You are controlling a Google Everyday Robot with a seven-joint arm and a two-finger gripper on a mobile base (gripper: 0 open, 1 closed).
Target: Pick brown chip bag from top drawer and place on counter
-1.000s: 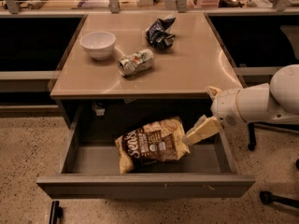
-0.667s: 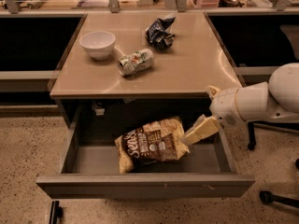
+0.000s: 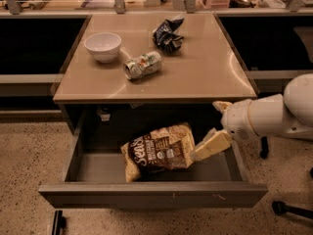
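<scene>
Nothing much has moved since a second ago. Our gripper (image 3: pixel 199 153) has moved slightly toward the drawer's front and the brown chip bag (image 3: pixel 159 152) lies just where it did.

We see the gripper low inside the top drawer (image 3: pixel 151 195), near its right wall. It sticks out from our fat white arm (image 3: pixel 274 114), which comes in from the right. The two pale fingers (image 3: pixel 215 145) point down and to the left. They are spread wide apart. Their tips sit right on the right edge of the bag, but they don't pinch it there.

From the fingers, the bag stretches away to the left. It lies on the grey drawer floor, about in the middle. The end by the fingers sits higher than the far end. We can see white letters on its dark front.

The drawer is pulled wide open. Its flat grey front is below the fingers, closer to us.

Above the fingers is the counter (image 3: pixel 205 67), smooth and tan. Its front edge is just over them. Up and to the left of the fingers, a can (image 3: pixel 142 65) lies on its side on the counter. Farther left and a bit higher stands a white bowl (image 3: pixel 102 45). Straight up from the bag, well past the can, lies a small dark blue bag (image 3: pixel 167 33), all crumpled. All three things sit apart from each other.
</scene>
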